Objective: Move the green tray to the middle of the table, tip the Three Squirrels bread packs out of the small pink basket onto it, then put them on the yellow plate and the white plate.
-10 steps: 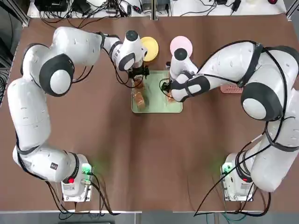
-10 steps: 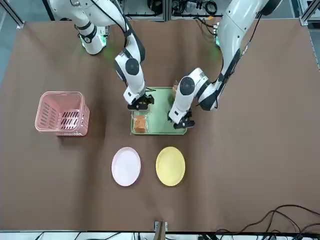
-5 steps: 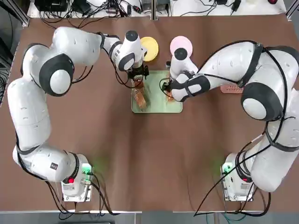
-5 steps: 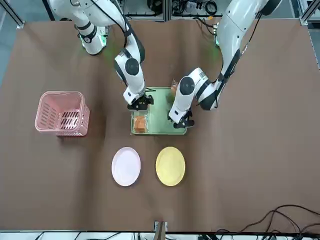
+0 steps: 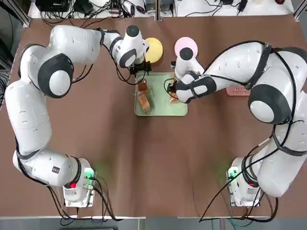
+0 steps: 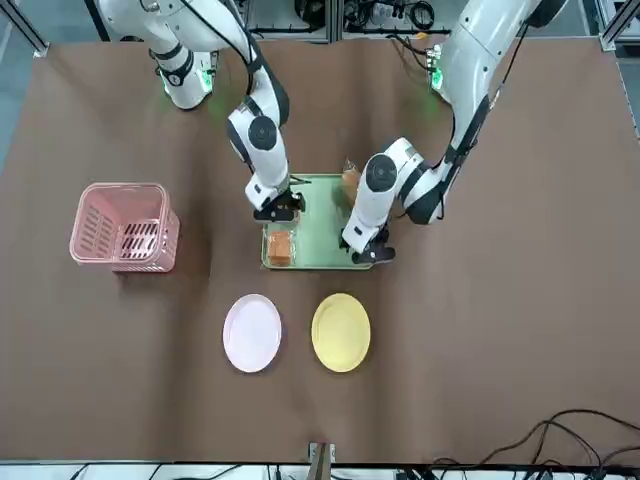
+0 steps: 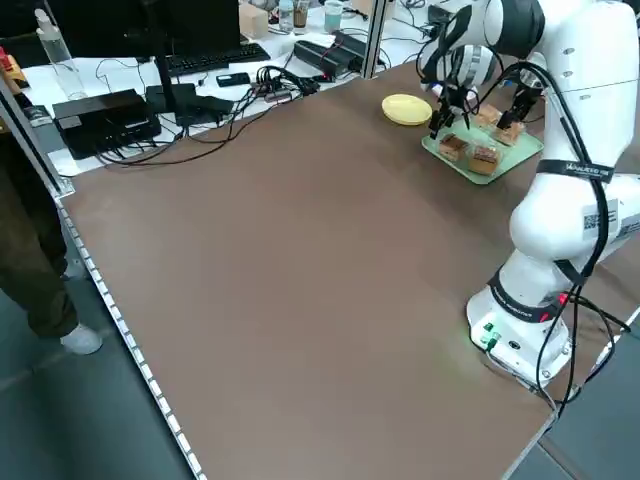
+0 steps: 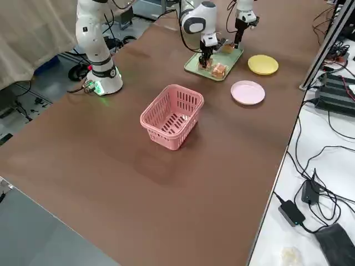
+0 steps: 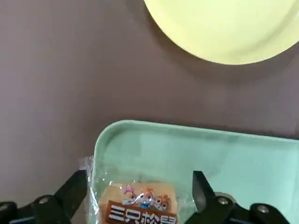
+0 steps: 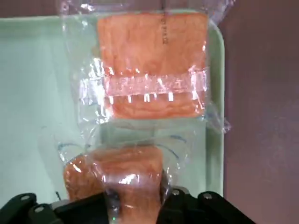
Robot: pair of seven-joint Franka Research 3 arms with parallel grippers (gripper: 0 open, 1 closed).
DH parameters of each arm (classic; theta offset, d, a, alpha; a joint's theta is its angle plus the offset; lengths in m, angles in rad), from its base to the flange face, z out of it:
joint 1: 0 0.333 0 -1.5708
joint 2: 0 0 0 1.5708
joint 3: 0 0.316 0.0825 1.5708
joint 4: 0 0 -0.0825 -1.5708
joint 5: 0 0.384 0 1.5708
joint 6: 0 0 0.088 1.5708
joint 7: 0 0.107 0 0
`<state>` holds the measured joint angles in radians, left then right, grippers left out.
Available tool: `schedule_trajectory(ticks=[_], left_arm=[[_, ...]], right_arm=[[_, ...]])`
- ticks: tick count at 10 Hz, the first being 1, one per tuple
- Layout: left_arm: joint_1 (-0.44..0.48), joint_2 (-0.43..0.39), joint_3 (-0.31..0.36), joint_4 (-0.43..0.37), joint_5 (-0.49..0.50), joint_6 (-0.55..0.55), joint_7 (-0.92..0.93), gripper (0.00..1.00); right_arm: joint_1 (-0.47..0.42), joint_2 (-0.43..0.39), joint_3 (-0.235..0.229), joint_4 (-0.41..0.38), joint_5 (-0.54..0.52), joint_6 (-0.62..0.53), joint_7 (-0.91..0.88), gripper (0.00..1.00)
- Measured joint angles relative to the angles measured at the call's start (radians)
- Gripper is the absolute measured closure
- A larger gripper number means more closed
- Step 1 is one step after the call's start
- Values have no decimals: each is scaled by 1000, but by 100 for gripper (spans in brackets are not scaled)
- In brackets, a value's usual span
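The tray point(image 5: 161, 100) lies in the middle of my worktop point(image 5: 153, 163), and both my arms reach out over it.

My right gripper point(image 10: 135, 200) is down at the tray's right edge, fingers point(image 10: 182, 198) pressed in on a bread pack point(image 10: 119, 179) that sits between them; I have hold of it there. A second pack point(image 10: 152, 65) lies flat just beyond it, at the tray's far right corner, its wrapper reaching over the rim.

My left gripper point(image 9: 140, 196) hangs over the tray's far left corner with its fingers point(image 9: 201, 191) spread wide and nothing in them. Another pack point(image 9: 140, 205) lies on the tray between those open fingers, printed label up; they stand either side of it without closing. From overhead one more pack point(image 5: 143, 101) shows on the tray's left side, nearer to me than that one.

The yellow plate point(image 5: 154, 50) sits on the worktop just beyond the tray's far left corner, close to my left gripper, with nothing on it. The white plate point(image 5: 186, 46) is beside it to the right, beyond the tray's far right corner, partly under my right wrist in the overhead view; in the front view it is bare too.

The basket point(image 6: 125, 227) stands upright well off to my right, apart from the tray and plates, open side up.
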<state>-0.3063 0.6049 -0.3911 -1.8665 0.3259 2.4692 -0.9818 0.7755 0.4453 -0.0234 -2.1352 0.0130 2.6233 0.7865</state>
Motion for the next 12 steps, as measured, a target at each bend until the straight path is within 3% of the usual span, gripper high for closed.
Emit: schedule_trajectory(ticks=[5, 7, 12], left_arm=[[-11, 1, -9, -24, 0, 0, 0, 0], [-12, 1, -20, -26, 0, 0, -2, 0], [-7, -3, -26, -12, 0, 1, -3, 0]], right_arm=[[-52, -139, -8, 11, 0, -168, -11, 64], [-91, -190, -10, 18, 0, -196, -14, 68], [-275, -166, -15, 272, -1, -340, -175, 75]])
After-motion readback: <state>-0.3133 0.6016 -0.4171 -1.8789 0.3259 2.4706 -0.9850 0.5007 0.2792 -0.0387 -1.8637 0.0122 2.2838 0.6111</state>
